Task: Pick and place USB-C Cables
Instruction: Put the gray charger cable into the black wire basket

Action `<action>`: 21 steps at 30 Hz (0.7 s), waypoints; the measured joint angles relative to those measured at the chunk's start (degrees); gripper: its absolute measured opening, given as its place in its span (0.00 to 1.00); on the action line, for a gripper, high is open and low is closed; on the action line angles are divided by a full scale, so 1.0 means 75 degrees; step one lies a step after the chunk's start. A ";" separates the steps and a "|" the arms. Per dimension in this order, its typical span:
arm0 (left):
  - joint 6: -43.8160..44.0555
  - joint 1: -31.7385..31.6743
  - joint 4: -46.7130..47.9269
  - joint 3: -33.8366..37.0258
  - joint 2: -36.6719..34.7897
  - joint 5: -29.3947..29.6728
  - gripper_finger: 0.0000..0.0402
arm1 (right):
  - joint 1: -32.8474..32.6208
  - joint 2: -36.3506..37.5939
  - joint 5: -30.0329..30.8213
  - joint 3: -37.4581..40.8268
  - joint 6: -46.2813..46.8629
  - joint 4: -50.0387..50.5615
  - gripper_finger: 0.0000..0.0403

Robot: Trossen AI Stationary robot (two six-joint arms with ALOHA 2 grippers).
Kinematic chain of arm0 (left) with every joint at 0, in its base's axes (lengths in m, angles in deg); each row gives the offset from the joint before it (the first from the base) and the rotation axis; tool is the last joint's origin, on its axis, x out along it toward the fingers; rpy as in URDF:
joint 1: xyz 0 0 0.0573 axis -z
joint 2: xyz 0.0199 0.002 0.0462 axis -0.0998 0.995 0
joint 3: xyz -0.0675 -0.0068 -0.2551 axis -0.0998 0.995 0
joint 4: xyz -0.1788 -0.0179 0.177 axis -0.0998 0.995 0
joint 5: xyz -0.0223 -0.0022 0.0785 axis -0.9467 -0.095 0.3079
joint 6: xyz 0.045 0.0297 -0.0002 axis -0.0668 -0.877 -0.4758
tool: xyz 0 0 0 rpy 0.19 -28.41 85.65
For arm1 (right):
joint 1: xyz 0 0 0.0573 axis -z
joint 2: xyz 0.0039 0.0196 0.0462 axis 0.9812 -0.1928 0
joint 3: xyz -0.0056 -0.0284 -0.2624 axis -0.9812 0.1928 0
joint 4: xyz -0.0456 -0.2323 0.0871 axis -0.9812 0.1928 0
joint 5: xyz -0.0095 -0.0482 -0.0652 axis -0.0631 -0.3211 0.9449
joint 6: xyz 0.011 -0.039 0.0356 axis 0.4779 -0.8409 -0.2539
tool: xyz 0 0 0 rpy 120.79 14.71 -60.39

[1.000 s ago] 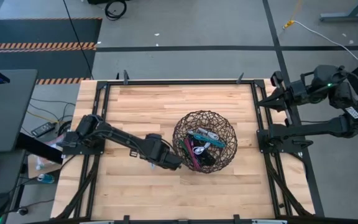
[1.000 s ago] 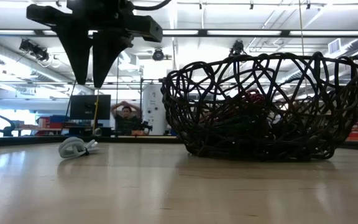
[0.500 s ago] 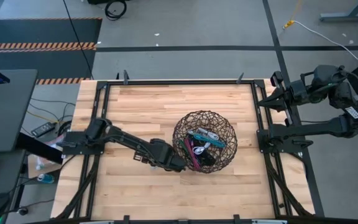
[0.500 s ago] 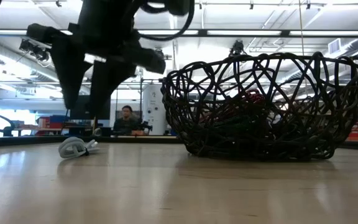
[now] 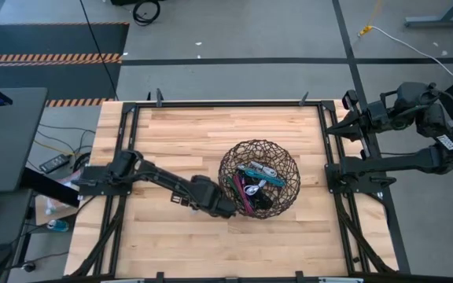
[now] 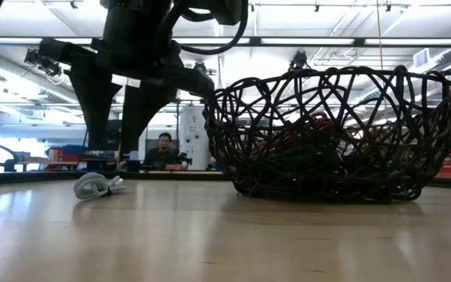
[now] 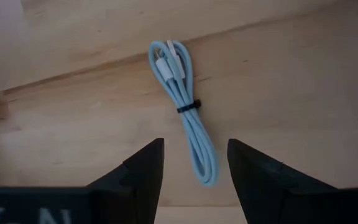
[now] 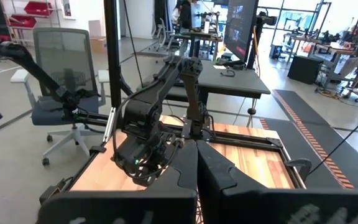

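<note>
Wood-plank table [image 5: 179, 134] carries the dark wire basket [image 5: 259, 180] at centre-right, with most of the USB-C cables [image 5: 254, 187] piled inside it. One light-blue cable [image 7: 183, 106] lies loose on the planks, left of the basket.

Your left gripper [image 7: 194, 165] hangs right over it, fingers [image 7: 143, 171] spread apart. In the left wrist view the cable's long axis runs out ahead through the gap, not across it, and one end loop sits between the tips. Black tie is near its middle. I'd judge a straight drop closes across the strands, though near that end rather than at the tie.

Right gripper [image 8: 196, 180] is parked off the far-right edge, fingers pressed together, well apart from everything. Left arm is clearly nearer.
</note>
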 joint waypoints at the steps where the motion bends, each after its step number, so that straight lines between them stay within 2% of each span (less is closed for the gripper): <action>1: 0.0044 0.0032 -0.0023 0.0000 0.0009 -0.0041 0.46 | 0.0000 0.0000 0.0000 0.0000 0.0000 0.0000 0.00; 21: 0.0337 0.0327 -0.0437 -0.0003 0.0711 -0.0247 0.46 | 0.0000 -0.0003 -0.0006 0.0000 0.0091 -0.0067 0.00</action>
